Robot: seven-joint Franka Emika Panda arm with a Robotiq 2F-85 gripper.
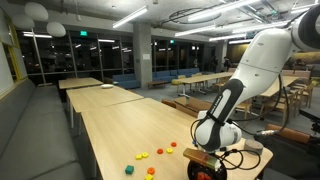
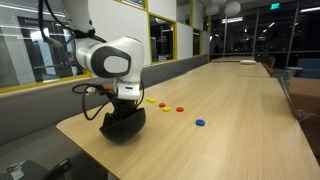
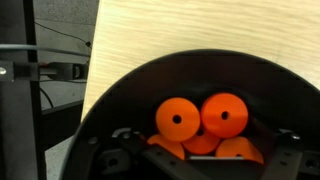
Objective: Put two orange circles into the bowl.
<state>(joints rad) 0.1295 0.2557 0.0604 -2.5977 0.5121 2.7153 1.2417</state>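
Dark gripper (image 3: 200,158) fingers (image 3: 118,142), cut off at the wrist view's lower edge; the jaws stand wide open; cannot tell whether anything is held. Between and just beyond them, orange circles (image 3: 178,120) heaped inside the black bowl (image 3: 150,80), the lower ones half hidden. Well away from the jaws, a blue disc (image 2: 200,123) on the table (image 2: 250,110).

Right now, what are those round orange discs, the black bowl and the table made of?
The flat round orange discs look like plastic: even colour, smooth matte face, a small centre hole. The round black bowl seems plastic too, dull and plain, though I can't be sure. The long pale table shows fine wood grain, so wood or laminate.
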